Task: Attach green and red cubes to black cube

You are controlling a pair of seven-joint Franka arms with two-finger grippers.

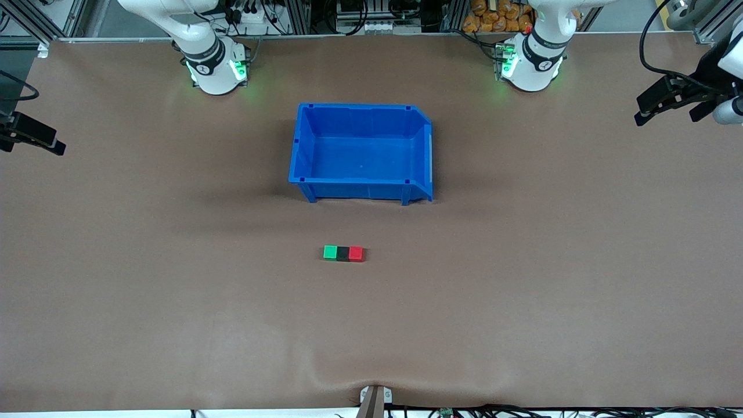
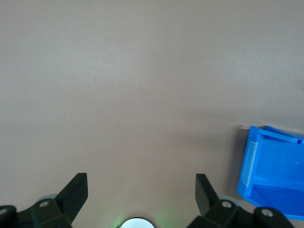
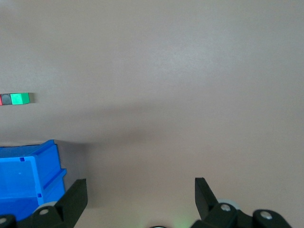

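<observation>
The green cube [image 1: 330, 252], the black cube [image 1: 343, 253] and the red cube [image 1: 356, 253] lie touching in one straight row on the table, nearer to the front camera than the blue bin. The black cube is in the middle, the green one toward the right arm's end, the red one toward the left arm's end. The right wrist view shows the green cube [image 3: 21, 98] and the black cube [image 3: 6, 99] far off. My left gripper [image 1: 667, 107] [image 2: 141, 183] is open and empty, up over the left arm's end of the table. My right gripper [image 1: 32, 142] [image 3: 141, 185] is open and empty over the right arm's end.
An empty blue bin [image 1: 360, 190] stands mid-table between the arm bases and the cubes. It also shows in the left wrist view [image 2: 275, 161] and in the right wrist view [image 3: 28, 164]. A brown mat covers the table.
</observation>
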